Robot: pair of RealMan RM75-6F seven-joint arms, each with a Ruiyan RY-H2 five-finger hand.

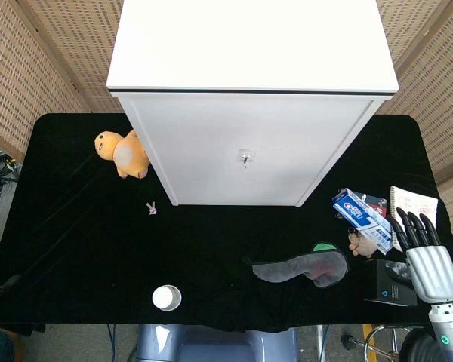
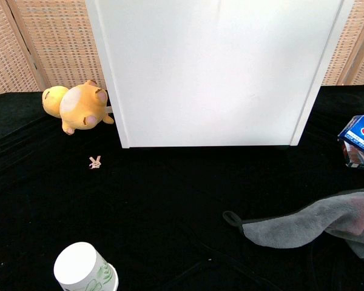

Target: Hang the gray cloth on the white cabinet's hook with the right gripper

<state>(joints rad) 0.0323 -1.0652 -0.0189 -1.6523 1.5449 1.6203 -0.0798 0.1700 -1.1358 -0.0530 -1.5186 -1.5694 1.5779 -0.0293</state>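
Note:
The gray cloth lies flat on the black table in front of the white cabinet, its black loop end toward the left; the chest view shows the gray cloth at the lower right. A small metal hook sticks out of the cabinet's front face. My right hand hovers at the table's right edge, to the right of the cloth, fingers extended and apart, holding nothing. The left hand's black fingertips show at the left edge of the head view.
An orange plush toy leans by the cabinet's left side. A tiny pink figure, a white cup, a toothpaste box, a notepad, a black box and a green object lie around.

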